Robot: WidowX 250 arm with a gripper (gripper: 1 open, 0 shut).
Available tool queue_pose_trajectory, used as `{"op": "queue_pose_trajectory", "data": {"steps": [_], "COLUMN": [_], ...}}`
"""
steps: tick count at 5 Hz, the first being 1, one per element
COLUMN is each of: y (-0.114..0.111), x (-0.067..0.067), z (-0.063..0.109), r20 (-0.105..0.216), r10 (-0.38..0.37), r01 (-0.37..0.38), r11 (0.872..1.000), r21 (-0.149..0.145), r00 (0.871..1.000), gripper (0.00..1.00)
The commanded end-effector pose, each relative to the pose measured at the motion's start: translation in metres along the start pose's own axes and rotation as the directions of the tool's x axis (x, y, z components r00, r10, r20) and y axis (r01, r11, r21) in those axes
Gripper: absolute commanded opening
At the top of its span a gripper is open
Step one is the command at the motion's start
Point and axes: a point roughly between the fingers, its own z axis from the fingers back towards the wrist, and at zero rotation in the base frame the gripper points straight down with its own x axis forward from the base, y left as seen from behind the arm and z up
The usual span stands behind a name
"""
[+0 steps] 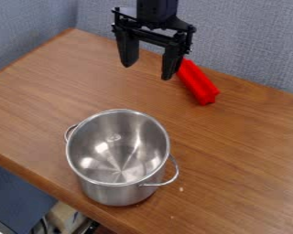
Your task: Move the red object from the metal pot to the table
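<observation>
Gripper (150, 69): 2 fingers spread, nothing pinched. Red bar (200, 85) on table (241, 140), upper right of frame, just right of the fingers; long axis slants down-right. Bar not yet grasped; approach should avoid nudging it.

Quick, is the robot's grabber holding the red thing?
Gripper: open, holding nothing; the red thing lies on the table.

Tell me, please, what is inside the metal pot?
Inside the metal pot, nothing is visible on the bare inner floor; only the inner wall nearest the camera is partly hidden by its rim.
</observation>
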Motion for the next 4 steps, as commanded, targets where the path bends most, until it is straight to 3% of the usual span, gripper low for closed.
{"op": "queue_pose_trajectory", "data": {"steps": [1,2,3,4], "y": [-0.002,-0.010,-0.021,-0.033], "x": [-0.002,0.013,0.031,0.044], "z": [-0.009,-0.019,-0.030,-0.030], "r20": [-0.017,-0.045,-0.024,-0.002], "r10": [0.001,0.107,0.198,0.263], "r01": [-0.001,-0.107,-0.198,-0.263], "r11": [1.000,0.994,0.980,0.965], "r21": [-0.001,0.012,0.016,0.003], "r00": [1.000,0.993,0.980,0.965], "gripper": [1.00,1.00,1.00,1.00]}}
